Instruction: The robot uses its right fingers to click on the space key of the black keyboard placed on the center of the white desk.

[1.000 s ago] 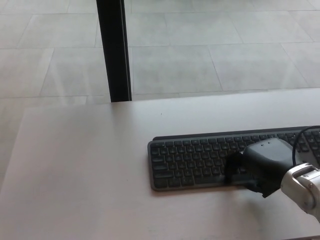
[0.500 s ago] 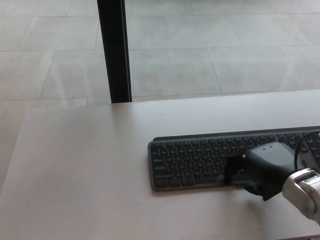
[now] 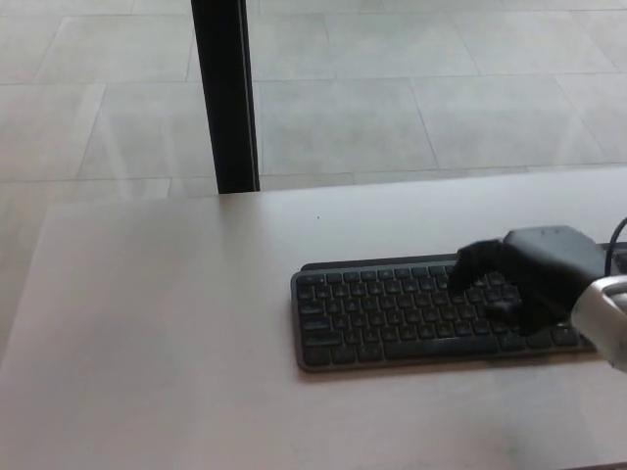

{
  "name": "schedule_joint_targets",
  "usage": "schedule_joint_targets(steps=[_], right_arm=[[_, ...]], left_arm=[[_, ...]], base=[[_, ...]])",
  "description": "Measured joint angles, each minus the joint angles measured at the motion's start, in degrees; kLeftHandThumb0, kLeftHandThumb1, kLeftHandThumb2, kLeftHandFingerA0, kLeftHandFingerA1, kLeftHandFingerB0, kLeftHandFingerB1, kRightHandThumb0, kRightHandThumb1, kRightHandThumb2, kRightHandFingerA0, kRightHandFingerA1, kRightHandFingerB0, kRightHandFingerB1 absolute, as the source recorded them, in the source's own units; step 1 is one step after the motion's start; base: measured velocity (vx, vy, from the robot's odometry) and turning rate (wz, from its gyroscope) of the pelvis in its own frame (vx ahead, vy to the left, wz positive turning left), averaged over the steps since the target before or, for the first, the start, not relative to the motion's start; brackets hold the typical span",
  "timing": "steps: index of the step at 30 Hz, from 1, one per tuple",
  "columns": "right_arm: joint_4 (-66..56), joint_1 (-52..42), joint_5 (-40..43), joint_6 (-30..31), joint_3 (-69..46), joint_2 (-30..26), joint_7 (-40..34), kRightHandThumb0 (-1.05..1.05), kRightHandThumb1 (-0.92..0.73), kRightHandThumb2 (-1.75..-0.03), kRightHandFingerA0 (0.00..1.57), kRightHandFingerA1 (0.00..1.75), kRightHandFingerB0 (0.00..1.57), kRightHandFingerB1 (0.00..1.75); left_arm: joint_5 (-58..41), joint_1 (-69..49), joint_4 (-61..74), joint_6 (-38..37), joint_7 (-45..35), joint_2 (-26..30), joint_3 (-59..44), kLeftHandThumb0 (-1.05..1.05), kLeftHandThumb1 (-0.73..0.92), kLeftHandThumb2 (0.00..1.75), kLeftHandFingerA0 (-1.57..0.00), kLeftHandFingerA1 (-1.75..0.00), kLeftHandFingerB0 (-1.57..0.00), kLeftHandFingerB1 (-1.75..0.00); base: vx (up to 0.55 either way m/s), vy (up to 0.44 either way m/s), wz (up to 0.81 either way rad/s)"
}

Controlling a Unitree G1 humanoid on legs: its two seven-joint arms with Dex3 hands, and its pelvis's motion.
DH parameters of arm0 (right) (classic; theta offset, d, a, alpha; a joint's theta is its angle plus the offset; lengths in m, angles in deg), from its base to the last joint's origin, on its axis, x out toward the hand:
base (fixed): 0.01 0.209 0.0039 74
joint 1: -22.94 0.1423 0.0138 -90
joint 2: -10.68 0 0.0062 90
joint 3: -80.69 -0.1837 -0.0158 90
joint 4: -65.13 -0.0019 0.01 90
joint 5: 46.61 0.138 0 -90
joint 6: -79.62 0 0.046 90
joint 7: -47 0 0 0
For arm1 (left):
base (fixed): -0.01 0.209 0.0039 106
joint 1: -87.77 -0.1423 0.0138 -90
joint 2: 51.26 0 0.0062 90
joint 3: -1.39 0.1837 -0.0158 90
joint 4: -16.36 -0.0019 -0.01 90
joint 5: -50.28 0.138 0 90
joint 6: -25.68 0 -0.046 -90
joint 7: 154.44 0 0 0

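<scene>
Robot hand (image 3: 524, 279), the right one, hovers curled and holding nothing over the black keyboard (image 3: 392, 318), which lies flat on the worktop (image 3: 167, 323) beneath and to its left. Keys look light and springy; the long bottom-row bar likely needs only a gentle fingertip tap.

One black keyboard (image 3: 411, 313), right of centre on one white desk (image 3: 176, 333). One robot hand (image 3: 529, 279), at the right over the keys. One black post (image 3: 225, 93), far left behind the desk. No second keyboard, no second hand visible.
</scene>
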Motion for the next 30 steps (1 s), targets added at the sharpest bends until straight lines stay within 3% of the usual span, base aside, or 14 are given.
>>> schedule_joint_targets(steps=[3,4,6,7,10,11,13,14,17,19,23,27,28,30], right_arm=[[-1.0,1.4,2.3,0.0,-3.7,-0.2,1.3,-0.13,-0.60,-0.63,0.79,1.70,0.74,0.50],[-1.2,1.9,3.0,0.0,-4.9,-0.5,1.7,-0.23,-0.47,-0.87,1.09,1.30,0.67,0.66],[-1.6,2.9,4.7,0.1,-8.1,-1.1,2.4,-0.23,-0.44,-0.86,1.12,1.31,0.66,0.65],[-1.7,3.3,5.3,0.2,-9.4,-1.4,2.8,-0.11,-0.59,-0.60,0.79,1.75,0.73,0.46],[-1.5,3.9,7.5,0.1,-13.8,-2.9,3.6,-0.14,-0.59,-0.59,0.80,1.75,0.69,0.47],[-1.5,3.9,8.1,0.2,-15.2,-3.4,3.8,-0.26,-0.42,-0.85,1.17,1.34,0.60,0.62],[-2.3,3.6,9.5,0.6,-18.7,-4.9,4.2,-0.24,-0.43,-0.82,1.17,1.37,0.55,0.60],[-3.0,3.1,10.2,0.8,-20.7,-5.6,4.4,-0.16,-0.57,-0.58,0.87,1.64,0.62,0.49],[-4.8,1.0,12.3,1.2,-26.4,-7.7,4.8,-0.34,-0.58,-0.59,0.99,1.36,0.57,0.46],[-5.6,-0.5,13.4,1.3,-29.3,-8.5,5.0,-0.34,-0.58,-0.59,0.99,1.36,0.57,0.46],[-7.4,-6.0,16.0,1.9,-37.5,-10.3,5.4,-0.51,-0.55,-0.57,1.13,1.05,0.68,0.43],[-8.1,-11.6,18.0,2.3,-44.6,-10.9,5.5,-0.60,-0.55,-0.58,1.14,1.00,0.68,0.44],[-8.1,-12.6,18.3,2.3,-46.0,-11.0,5.5,-0.59,-0.56,-0.59,1.03,1.00,0.67,0.43],[-8.1,-15.7,19.4,2.4,-49.7,-11.0,5.5,-0.53,-0.57,-0.57,1.04,0.95,0.66,0.49]], left_arm=[[0.0,0.0,0.0,0.0,0.0,0.0,0.2,-0.47,0.52,0.56,-0.79,-0.68,-0.74,-0.54],[0.0,-0.1,0.0,0.0,0.0,0.0,0.2,-0.47,0.51,0.56,-0.80,-0.69,-0.75,-0.55],[0.0,-0.1,0.0,0.0,0.1,0.0,0.2,-0.46,0.51,0.56,-0.79,-0.68,-0.75,-0.55],[0.0,-0.2,0.0,0.0,0.1,0.0,0.2,-0.47,0.52,0.56,-0.78,-0.69,-0.73,-0.55],[0.0,-0.2,0.0,0.0,0.1,0.0,0.3,-0.47,0.52,0.56,-0.77,-0.69,-0.74,-0.55],[0.0,-0.2,0.0,0.0,0.1,0.0,0.3,-0.47,0.51,0.56,-0.78,-0.70,-0.74,-0.55],[0.0,-0.3,0.0,0.0,0.1,0.0,0.3,-0.45,0.52,0.56,-0.78,-0.67,-0.74,-0.55],[0.0,-0.3,0.0,0.0,0.1,0.0,0.3,-0.45,0.51,0.55,-0.80,-0.68,-0.75,-0.55],[0.0,-0.4,0.0,0.0,0.1,0.0,0.3,-0.47,0.52,0.56,-0.77,-0.68,-0.74,-0.56],[0.0,-0.5,0.0,0.0,0.1,-0.1,0.3,-0.47,0.52,0.56,-0.77,-0.68,-0.74,-0.56],[0.0,-0.6,0.0,0.0,0.1,-0.1,0.3,-0.46,0.53,0.56,-0.81,-0.73,-0.76,-0.57],[0.0,-0.7,0.0,0.0,0.0,-0.1,0.3,-0.46,0.53,0.56,-0.79,-0.71,-0.75,-0.57],[0.0,-0.7,0.0,0.0,0.0,-0.1,0.3,-0.49,0.52,0.56,-0.79,-0.70,-0.75,-0.56],[0.0,-0.7,0.0,0.0,0.0,-0.1,0.3,-0.48,0.51,0.56,-0.81,-0.73,-0.77,-0.57]], base=[[0.00,0.000,0.00],[0.00,0.000,0.00],[0.00,0.000,0.00],[0.00,0.000,0.00],[0.00,0.000,0.00],[0.00,0.000,0.00],[0.00,0.000,0.00],[0.00,0.000,0.00],[0.00,0.000,0.00],[0.00,0.000,0.00],[0.00,0.000,0.00],[0.00,0.000,0.00],[0.00,0.000,0.00],[0.00,0.000,0.00]])
